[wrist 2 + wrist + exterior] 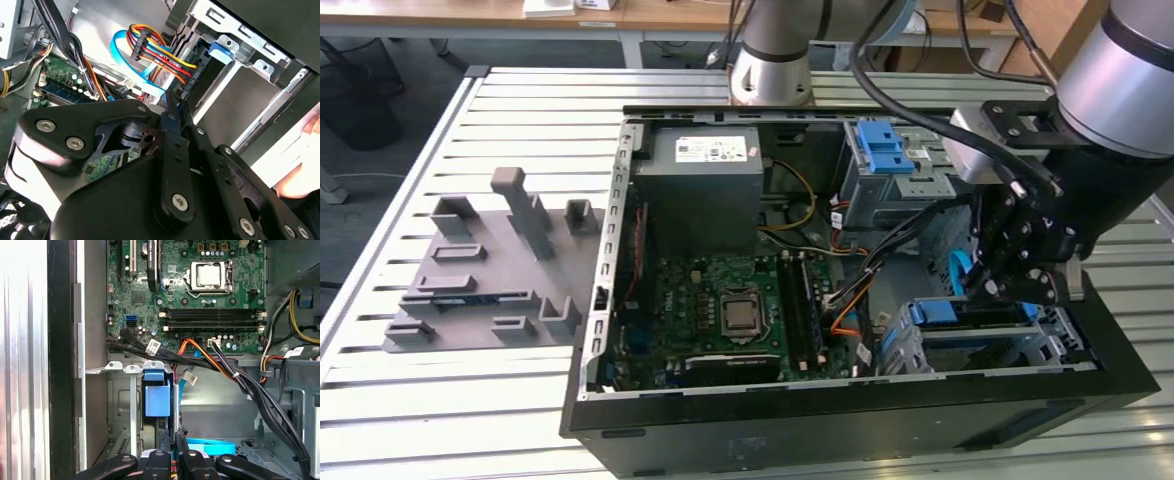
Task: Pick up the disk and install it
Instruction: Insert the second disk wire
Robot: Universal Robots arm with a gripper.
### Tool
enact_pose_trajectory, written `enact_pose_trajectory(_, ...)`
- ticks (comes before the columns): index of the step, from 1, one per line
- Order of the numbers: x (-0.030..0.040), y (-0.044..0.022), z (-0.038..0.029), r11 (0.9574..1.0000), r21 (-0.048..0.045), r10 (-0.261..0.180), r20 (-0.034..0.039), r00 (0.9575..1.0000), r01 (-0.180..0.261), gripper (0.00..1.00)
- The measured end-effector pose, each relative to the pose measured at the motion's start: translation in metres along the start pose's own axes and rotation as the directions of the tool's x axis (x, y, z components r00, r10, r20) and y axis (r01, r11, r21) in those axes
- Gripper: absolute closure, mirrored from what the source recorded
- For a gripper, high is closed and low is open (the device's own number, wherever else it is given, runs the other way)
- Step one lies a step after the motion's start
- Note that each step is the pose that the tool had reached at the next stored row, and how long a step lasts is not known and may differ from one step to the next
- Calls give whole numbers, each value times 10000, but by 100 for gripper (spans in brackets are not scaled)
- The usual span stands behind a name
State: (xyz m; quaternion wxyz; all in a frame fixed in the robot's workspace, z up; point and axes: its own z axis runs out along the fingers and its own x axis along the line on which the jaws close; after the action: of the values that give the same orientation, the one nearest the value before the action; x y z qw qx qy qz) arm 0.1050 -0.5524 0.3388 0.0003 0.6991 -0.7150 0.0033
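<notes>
Down inside the computer case (854, 405) the claw (175, 440) looks pinched nearly closed beside the disk (156, 400) in its bay, where loose cables (210, 362) could snag it

My gripper (1017, 285) sits inside the open black computer case (854, 420), over the metal drive cage (987, 335) at the exterior view's right. Green motherboard (720, 300) lies in the case middle, grey power-supply box (707, 180) behind it. Grey moulded foam tray (487, 265) lies on the slatted metal table (400, 400), left of the case.
</notes>
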Motion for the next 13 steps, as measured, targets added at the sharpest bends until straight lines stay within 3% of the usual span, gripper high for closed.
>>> enact_pose_trajectory(13,31,-8,29,10000,0,28,0,10000,-28,84)
